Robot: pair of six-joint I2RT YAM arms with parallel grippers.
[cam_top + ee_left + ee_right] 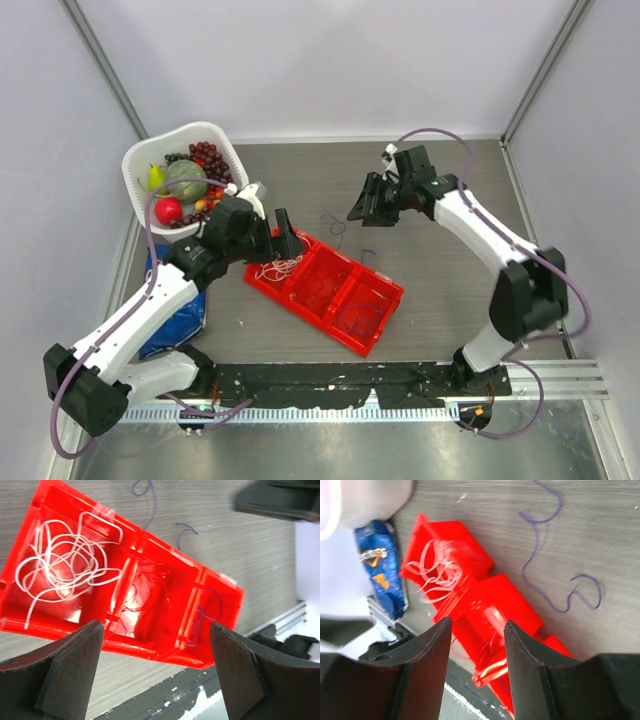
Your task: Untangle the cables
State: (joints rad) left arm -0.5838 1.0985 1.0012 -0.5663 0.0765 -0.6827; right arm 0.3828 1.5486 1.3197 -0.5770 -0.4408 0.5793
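Note:
A red tray [352, 322] with three compartments lies mid-table. A white cable bunch [278, 268] fills its left compartment, also seen in the left wrist view [65, 565] and the right wrist view [437, 570]. Thin red wire [145, 597] lies in the middle compartment, and a dark purple wire [207, 611] in the right one. Two more purple wires [335, 228] lie loose on the table behind the tray, one clear in the right wrist view [555, 565]. My left gripper [290, 243] [156, 628] is open and empty over the tray's left end. My right gripper [365, 207] [477, 623] is open and empty above the table behind the tray.
A white basket [140, 170] of fruit stands at the back left. A blue snack bag [175, 320] lies left of the tray under the left arm, also in the right wrist view [377, 565]. A black rail [330, 380] runs along the near edge.

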